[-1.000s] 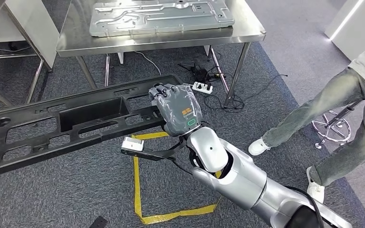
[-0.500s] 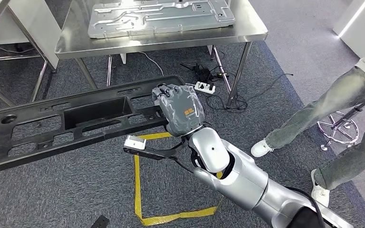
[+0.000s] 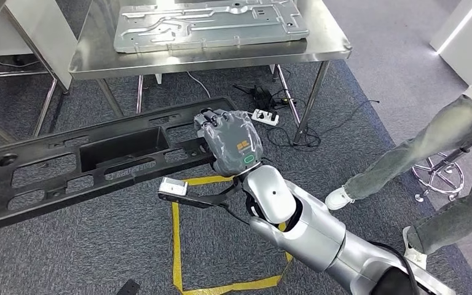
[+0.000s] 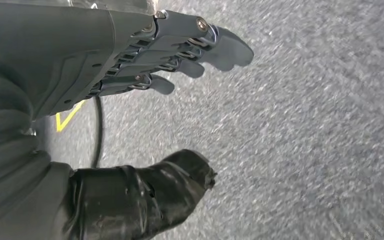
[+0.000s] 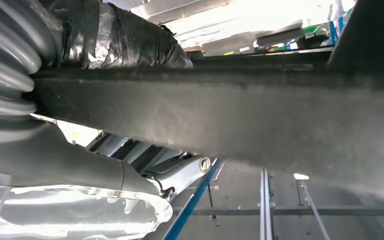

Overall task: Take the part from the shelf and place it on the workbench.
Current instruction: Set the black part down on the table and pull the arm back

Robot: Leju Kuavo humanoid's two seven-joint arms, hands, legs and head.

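I see my right hand clamped on the long black part's right end, carried above the carpet near the steel workbench, while my left hand hangs empty, fingers loosely extended.

The part hangs before the workbench, which bears a panel.

Black part, yellow floor tape, grey carpet

No text, number or brand can be read anywhere. The back of the right hand carries a small orange mark and a green-outlined oval sticker, both too small to make out. Yellow tape marks lines on the carpet, with no lettering on them.
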